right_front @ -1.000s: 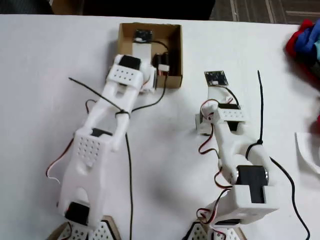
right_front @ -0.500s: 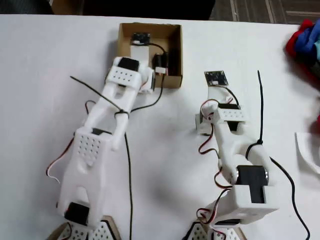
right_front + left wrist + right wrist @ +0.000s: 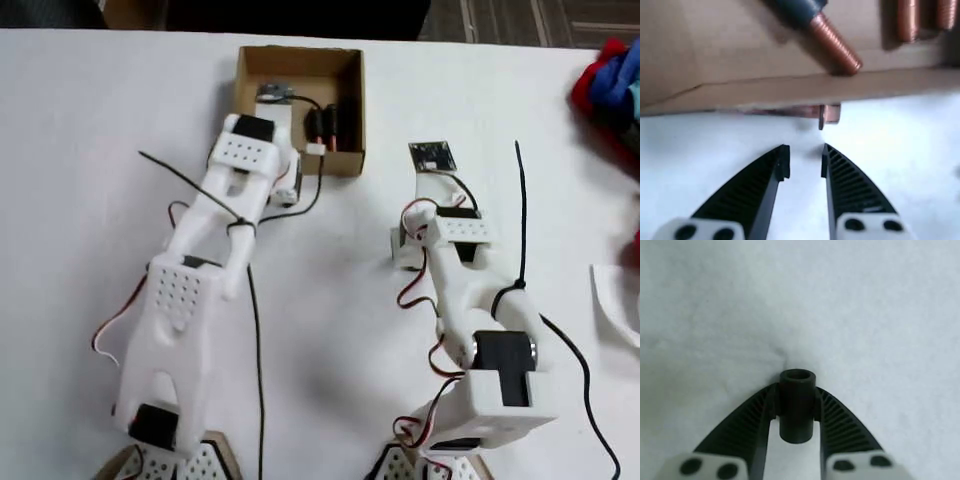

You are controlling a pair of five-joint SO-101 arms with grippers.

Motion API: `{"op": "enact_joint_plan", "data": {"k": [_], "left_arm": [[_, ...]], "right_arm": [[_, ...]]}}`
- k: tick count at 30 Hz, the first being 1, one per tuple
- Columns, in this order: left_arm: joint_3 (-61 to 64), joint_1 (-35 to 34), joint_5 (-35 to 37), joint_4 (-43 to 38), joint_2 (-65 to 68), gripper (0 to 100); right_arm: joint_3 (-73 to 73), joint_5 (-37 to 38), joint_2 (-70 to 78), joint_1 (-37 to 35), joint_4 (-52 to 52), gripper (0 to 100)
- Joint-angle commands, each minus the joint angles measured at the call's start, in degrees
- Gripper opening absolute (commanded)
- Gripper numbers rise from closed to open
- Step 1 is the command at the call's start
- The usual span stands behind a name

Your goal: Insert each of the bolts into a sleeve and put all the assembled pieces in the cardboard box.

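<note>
Left gripper: jaws spread a little with nothing between them. I have it low over the worktop, just outside the near wall of the cardboard box.
Assembled piece: a copper threaded shank projecting from a dark body. It lies on the box floor with its tip close to the near wall.
Threaded ends: two more copper shanks lie in the box beside the assembled piece. I cannot see their upper parts.
Copper part: it lies on the worktop against the outside of the box wall, directly ahead of the left jaws. I take it for a bolt head, but cannot confirm this.
Right gripper: jaws pinching the sleeve upright over bare worktop, well apart from the box.
Reason for hold: the open bore faces upward, so I judge that a bolt can be fed straight into it.
Step in hand: I judge that the next bolt must be fetched for the waiting sleeve.
Risk: the copper part sits tight to the wall, so the jaws may catch the cardboard.
</note>
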Motion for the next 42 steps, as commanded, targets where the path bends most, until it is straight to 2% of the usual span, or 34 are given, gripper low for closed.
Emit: {"op": "enact_joint_plan", "data": {"k": [1,18,34,38,42], "left_arm": [[-1.01,-0.26,-0.35,-0.53,-6.68,13],[-0.4,-0.62,-0.09,-12.75,-8.35,13],[-0.92,-1.32,-0.26,-13.1,-1.23,13],[-0.92,-2.29,-0.26,-11.08,-1.14,13],[-0.57,-2.81,-4.13,-8.18,-1.05,13]], "right_arm": [[-1.67,-0.44,-2.86,0.31,-0.75,2.4],[-1.67,-0.44,-2.86,0.31,-0.75,2.4],[-1.67,-0.44,-2.86,0.31,-0.75,2.4],[-1.67,-0.44,-2.86,0.31,-0.75,2.4],[-1.67,-0.44,-2.86,0.31,-0.75,2.4]]}}
